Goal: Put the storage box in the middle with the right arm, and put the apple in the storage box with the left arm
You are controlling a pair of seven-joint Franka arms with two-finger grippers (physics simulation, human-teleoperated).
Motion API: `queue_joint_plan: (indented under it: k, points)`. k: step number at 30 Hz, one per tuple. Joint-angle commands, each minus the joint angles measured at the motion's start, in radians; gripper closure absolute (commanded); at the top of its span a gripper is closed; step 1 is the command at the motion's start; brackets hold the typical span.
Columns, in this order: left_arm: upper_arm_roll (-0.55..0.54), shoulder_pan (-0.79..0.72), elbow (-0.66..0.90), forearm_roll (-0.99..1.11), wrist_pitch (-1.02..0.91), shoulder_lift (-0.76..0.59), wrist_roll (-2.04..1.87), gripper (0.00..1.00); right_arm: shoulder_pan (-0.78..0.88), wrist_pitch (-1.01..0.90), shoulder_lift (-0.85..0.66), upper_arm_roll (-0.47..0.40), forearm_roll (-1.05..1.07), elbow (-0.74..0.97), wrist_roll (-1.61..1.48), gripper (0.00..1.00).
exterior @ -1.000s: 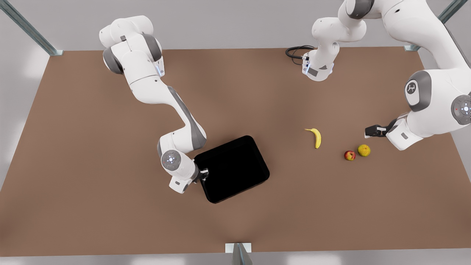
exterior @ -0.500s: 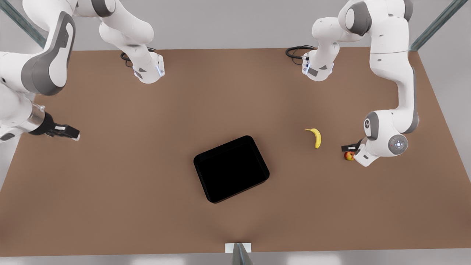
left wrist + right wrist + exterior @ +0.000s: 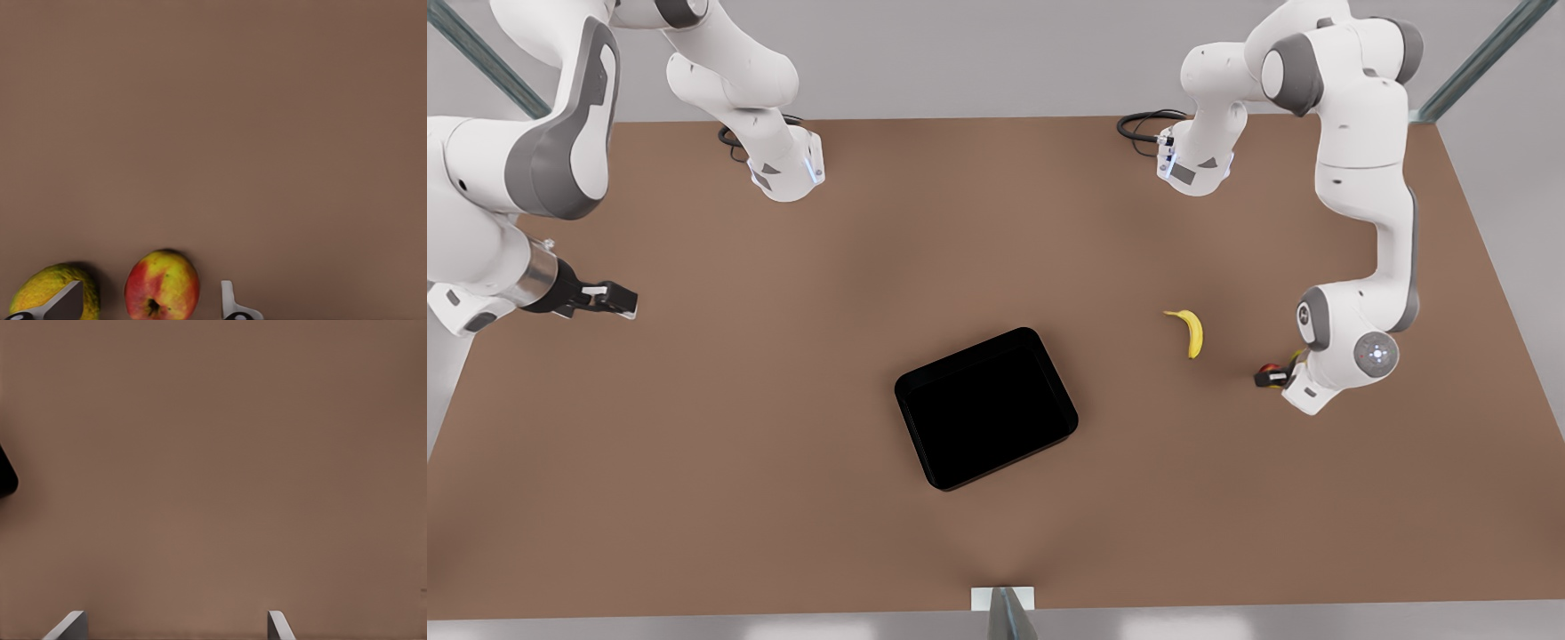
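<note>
My left tool [image 3: 150, 303] straddling the apple [image 3: 162, 285] with fingers spread, my right tool [image 3: 609, 298] waiting open over bare tabletop [image 3: 783, 498], storage box [image 3: 986, 407] sitting empty mid-tabletop.

a simulated robot test cell is shown: a plain brown table [image 3: 783, 373] framed by metal corner posts [image 3: 1476, 53] against blank grey walls, two white arms bolted at the far edge with a coiled cable [image 3: 1143, 124], no household furnishings.
</note>
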Motion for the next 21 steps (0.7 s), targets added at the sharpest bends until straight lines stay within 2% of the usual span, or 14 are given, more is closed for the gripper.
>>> queue_joint_plan:
  k: [1,15,18,21]
  points:
    - [0.0,0.0,0.0,-0.022,0.021,0.008,0.011,0.0,0.001,-0.007,0.004,0.0,0.0,0.003,-0.083,0.0]
    - [-0.002,-0.001,0.0,-0.023,0.034,0.04,0.011,0.03,0.005,-0.01,0.016,0.0,0.0,0.001,-0.084,0.0]
    - [-0.003,-0.001,0.0,-0.023,0.034,0.04,0.011,0.12,0.007,-0.01,0.019,0.0,0.0,0.001,-0.084,0.0]
    - [-0.003,-0.001,0.0,-0.023,0.041,0.049,0.011,0.12,0.007,-0.008,0.025,0.0,0.0,0.003,-0.084,0.0]
